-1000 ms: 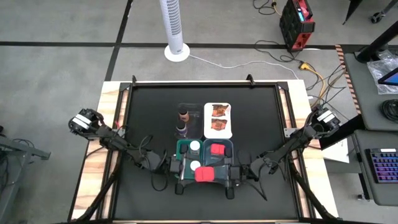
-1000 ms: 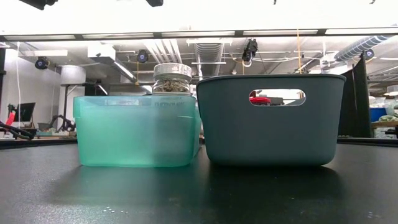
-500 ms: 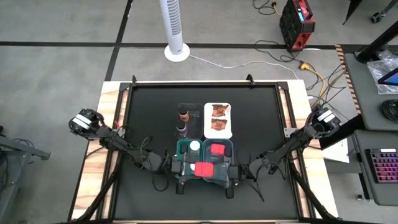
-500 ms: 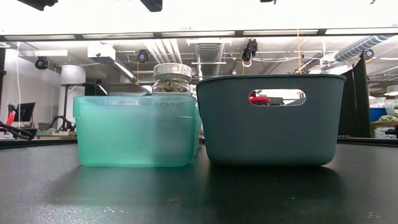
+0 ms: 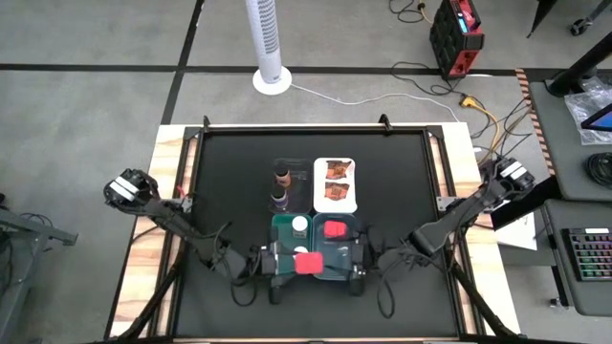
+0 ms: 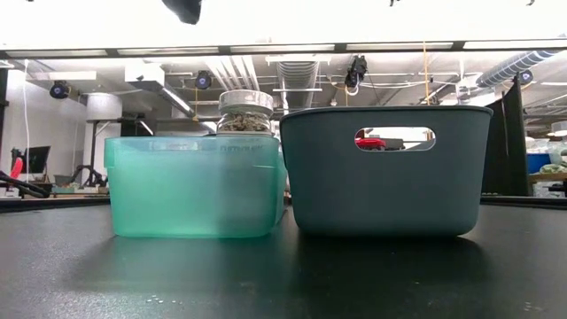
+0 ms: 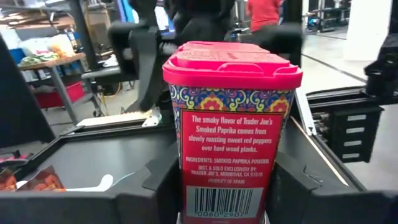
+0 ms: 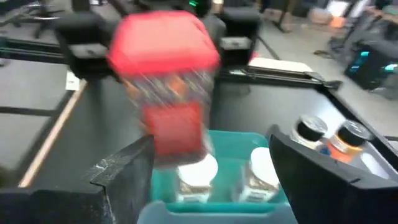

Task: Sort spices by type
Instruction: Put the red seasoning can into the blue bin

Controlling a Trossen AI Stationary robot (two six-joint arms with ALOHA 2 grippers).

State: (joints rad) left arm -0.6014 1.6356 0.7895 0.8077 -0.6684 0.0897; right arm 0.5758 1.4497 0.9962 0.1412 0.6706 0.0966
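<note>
Carrying the smoked paprika box (image 7: 231, 124) clamped upright in the left gripper (image 5: 287, 262) above the teal tray (image 5: 280, 227), with the right gripper (image 5: 359, 268) spread empty, calls for steady travel to the grey-blue tray (image 5: 352, 227) beside the 1 red box (image 5: 334, 229) there.

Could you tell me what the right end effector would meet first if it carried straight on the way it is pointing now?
Most likely the red box held in the left end effector; it sits directly ahead of the open right end effector, though the depth is unclear.
</note>
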